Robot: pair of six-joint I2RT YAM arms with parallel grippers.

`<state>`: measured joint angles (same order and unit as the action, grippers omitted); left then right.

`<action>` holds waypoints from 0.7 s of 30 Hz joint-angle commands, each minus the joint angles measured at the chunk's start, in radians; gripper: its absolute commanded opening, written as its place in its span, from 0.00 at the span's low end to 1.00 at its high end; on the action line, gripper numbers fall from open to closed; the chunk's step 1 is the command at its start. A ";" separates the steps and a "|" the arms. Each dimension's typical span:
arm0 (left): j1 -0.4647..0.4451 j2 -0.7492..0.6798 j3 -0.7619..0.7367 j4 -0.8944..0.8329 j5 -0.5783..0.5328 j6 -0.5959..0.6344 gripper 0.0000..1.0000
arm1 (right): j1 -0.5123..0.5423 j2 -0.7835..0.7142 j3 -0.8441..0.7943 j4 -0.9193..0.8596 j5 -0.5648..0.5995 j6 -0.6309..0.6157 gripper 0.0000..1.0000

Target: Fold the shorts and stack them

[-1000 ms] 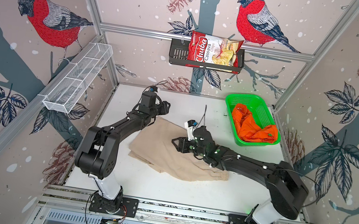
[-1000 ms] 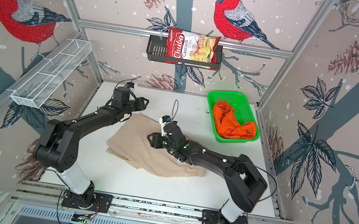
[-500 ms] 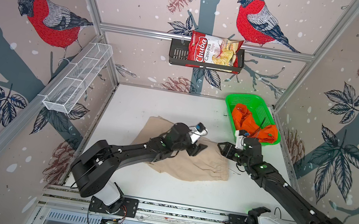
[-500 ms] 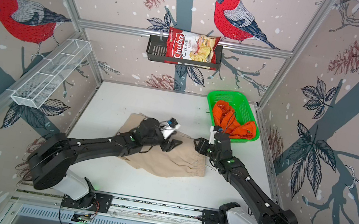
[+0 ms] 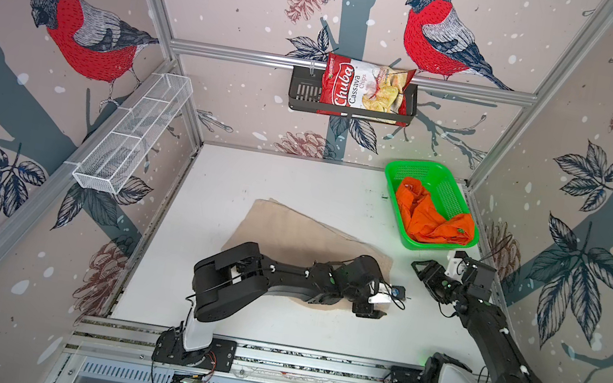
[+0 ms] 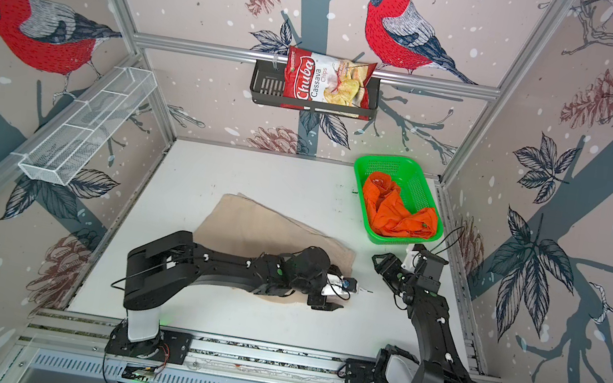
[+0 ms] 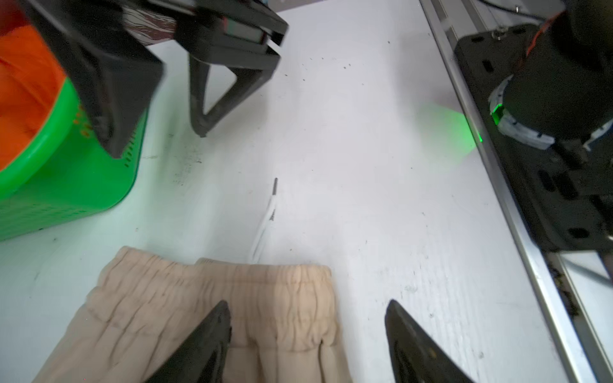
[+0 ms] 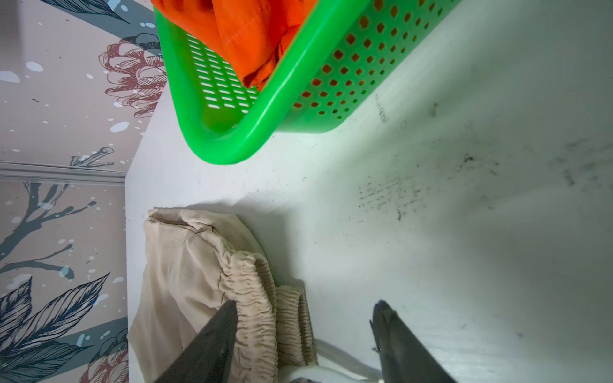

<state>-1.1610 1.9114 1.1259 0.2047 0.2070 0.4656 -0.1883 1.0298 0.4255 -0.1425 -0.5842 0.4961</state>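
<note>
Beside the green basket [image 5: 439,246], on its side facing the robot bases:

- Right claw [image 8: 305,303]: jaws wide, nothing held. Its tips are low over the desk [image 5: 298,182], with one finger overlapping the gathered waistband [image 8: 258,291] in the wrist view.
- Left claw [image 7: 308,303]: farther from the basket, at the same end of the cloth. Jaws wide, nothing held, with one finger over the waistband corner and its partner over bare desk.
- Beige shorts [image 5: 289,236]: flat on the desk, well apart from the basket. The waistband end lies nearest the basket, and the pair looks doubled leg over leg.
- White drawstring [image 7: 268,215]: trails off the waistband to the right over bare desk.
- Orange shorts [image 5: 431,217]: crumpled inside the basket, not folded.

Step, as judged: bringing both open claws to the waistband end to take hold for the next fold.

Handling notes:
- After letting go, lift both claws straight up before moving sideways, because soft cloth drags and the layers would slip.
- Check that the waistband layers sit flush.
- Tuck the drawstring in before the next fold.
- Make that fold clear of the basket wall, leaving a flat top for the orange pair.
</note>
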 commanded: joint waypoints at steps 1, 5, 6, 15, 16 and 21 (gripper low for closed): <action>-0.011 0.032 0.012 -0.006 -0.076 0.073 0.73 | -0.007 -0.015 -0.009 -0.001 -0.063 -0.010 0.67; -0.025 0.050 -0.021 0.045 -0.130 0.071 0.73 | -0.007 -0.028 -0.030 0.005 -0.059 0.004 0.67; -0.031 0.054 -0.035 0.068 -0.164 0.072 0.73 | -0.007 -0.031 -0.036 0.007 -0.061 0.010 0.67; -0.049 0.052 -0.149 0.296 -0.311 -0.002 0.58 | -0.003 -0.059 -0.063 0.055 -0.108 0.084 0.70; -0.051 0.054 -0.161 0.319 -0.315 -0.002 0.57 | -0.002 -0.059 -0.066 0.061 -0.120 0.090 0.70; -0.059 0.051 -0.253 0.531 -0.429 -0.025 0.42 | 0.006 -0.095 -0.112 0.138 -0.134 0.133 0.76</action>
<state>-1.2179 1.9610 0.9028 0.5606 -0.1387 0.4606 -0.1852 0.9516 0.3317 -0.0757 -0.6918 0.5835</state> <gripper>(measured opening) 0.435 0.763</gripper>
